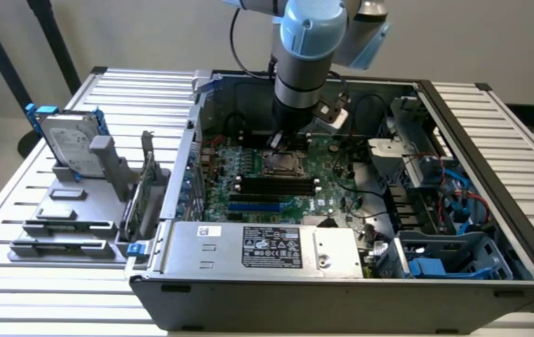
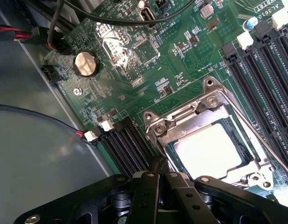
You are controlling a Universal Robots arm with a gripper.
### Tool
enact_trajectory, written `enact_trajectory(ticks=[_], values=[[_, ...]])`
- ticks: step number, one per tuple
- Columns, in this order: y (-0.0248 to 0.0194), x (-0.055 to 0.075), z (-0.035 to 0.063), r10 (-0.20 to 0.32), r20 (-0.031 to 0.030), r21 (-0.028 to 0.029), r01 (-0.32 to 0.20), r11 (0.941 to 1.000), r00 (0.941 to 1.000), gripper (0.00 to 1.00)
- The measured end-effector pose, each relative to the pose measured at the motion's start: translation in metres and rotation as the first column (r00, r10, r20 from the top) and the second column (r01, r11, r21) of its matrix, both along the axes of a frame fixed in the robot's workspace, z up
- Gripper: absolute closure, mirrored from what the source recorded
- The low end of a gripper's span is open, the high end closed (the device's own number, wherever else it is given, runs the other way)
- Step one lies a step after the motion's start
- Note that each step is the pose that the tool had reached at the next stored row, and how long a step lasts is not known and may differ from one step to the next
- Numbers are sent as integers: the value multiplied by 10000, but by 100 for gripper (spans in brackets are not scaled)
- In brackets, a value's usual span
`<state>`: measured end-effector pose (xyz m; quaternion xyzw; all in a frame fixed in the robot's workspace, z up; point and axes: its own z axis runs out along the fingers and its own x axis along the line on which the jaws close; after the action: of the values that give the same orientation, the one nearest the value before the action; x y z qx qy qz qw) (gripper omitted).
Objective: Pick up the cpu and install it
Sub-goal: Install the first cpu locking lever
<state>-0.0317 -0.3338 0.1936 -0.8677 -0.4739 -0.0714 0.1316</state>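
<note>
On the slatted desk [image 1: 491, 112] sits an open PC case [image 1: 342, 295], its green motherboard [image 1: 276, 182] facing up. At the case's 9 o'clock in the exterior view, a grey rack [image 1: 79, 210] holds a hard drive [image 1: 65, 144] upright in a blue frame. Along the case's 6 o'clock edge lies the silver power supply [image 1: 257, 249]. The arm [image 1: 309, 49] reaches down into the case, its hand [image 2: 159, 173] closed and empty, fingertips together just beside the socket's metal frame [image 2: 181, 119]. Black memory slots [image 2: 127, 147] flank the socket. The cpu [image 2: 207, 151] lies flat inside the socket, shiny top up. A coin battery [image 2: 85, 63] sits well apart on the board.
</note>
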Motion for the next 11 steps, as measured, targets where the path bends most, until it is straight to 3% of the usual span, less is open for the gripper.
enact_trajectory(ticks=[6, 11], values=[[-2, 56, 1, 1, -42, -22, -1, 10000, 10000, 89], [-1, 91, 0, 1, -112, -22, -1, 10000, 9999, 89]])
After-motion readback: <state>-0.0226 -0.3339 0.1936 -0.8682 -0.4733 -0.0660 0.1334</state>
